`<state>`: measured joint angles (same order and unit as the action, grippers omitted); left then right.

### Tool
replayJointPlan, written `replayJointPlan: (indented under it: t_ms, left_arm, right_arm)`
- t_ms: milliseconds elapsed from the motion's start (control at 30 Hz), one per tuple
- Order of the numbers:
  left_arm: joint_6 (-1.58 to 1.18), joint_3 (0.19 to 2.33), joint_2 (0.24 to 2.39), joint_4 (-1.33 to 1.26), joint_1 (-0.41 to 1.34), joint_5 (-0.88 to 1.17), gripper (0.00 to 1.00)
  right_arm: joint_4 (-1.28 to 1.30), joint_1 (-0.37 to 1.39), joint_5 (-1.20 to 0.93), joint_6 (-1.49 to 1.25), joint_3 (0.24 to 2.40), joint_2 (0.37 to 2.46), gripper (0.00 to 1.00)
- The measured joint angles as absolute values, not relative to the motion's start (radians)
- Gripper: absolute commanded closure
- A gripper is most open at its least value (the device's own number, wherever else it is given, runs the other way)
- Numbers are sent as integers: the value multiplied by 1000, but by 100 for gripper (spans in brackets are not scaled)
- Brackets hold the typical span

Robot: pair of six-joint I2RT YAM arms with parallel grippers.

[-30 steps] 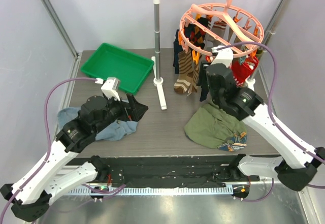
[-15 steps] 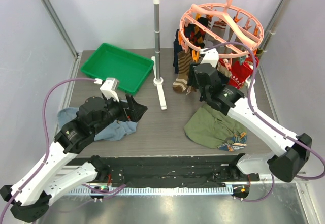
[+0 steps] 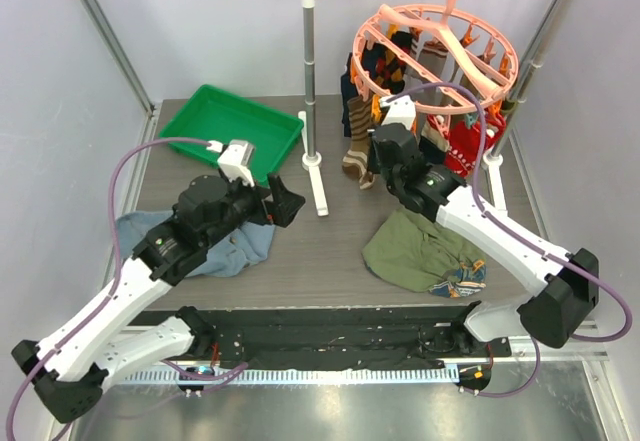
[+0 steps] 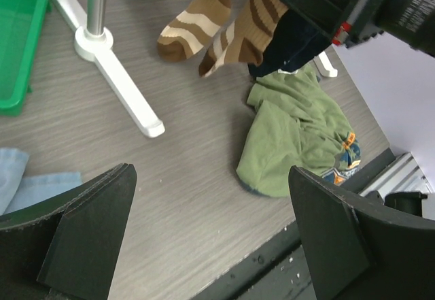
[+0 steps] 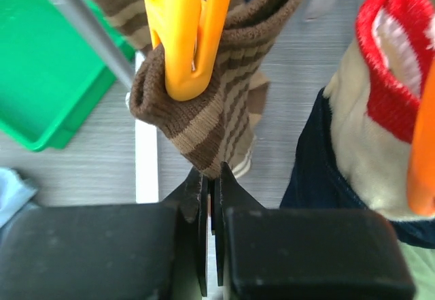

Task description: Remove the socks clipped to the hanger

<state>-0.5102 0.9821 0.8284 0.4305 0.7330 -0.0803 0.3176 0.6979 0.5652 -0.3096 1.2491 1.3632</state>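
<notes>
A green tray (image 3: 225, 126) sits far left on the table, with a blue denim garment (image 3: 240, 246) beneath the left arm. The left gripper (image 4: 209, 177) hangs above the tabletop, its fingers (image 4: 88, 232) spread wide and holding nothing. Ahead of them and to their left stands the white foot of the rail stand (image 4: 115, 79). Two brown striped socks (image 4: 204, 21) dangle straight ahead of the fingers, and an olive-green garment (image 4: 292, 130) lies crumpled ahead and to their right.

The right gripper (image 5: 212, 177) is reached in under the round pink hanger (image 3: 465, 51), which hangs by its hook from the rail. Its fingers (image 5: 194, 191) are pressed together, their tips touching the lowest fold of a brown striped sock (image 5: 204, 126). Whether any cloth is caught between them cannot be told. An orange peg (image 5: 183, 35) pinches that sock's cuff directly above the fingers. To their right hang a navy sock (image 5: 326, 171) and a red-and-white sock (image 5: 387, 62), both clipped to the hanger.
</notes>
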Motion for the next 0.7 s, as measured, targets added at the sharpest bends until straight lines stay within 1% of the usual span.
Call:
replayJointPlan:
  t_ms: [167,367,500,700]
  left_arm:
    - [-505,987,959,332,733,-60,0]
    - [-516,1058,1150,247,733,-5,1]
    - [-517,1072,1225,141,736,49,1]
    - [-511,1054,1286,-42,752,106,1]
  right_arm:
    - [348,698,497,-339,1253,1309,99]
    - [376,698,442,-399,1253,1172,99]
    - [376,698,417,-442,1253,1113,99]
    - [375,698,367,-496,1239,1076,99]
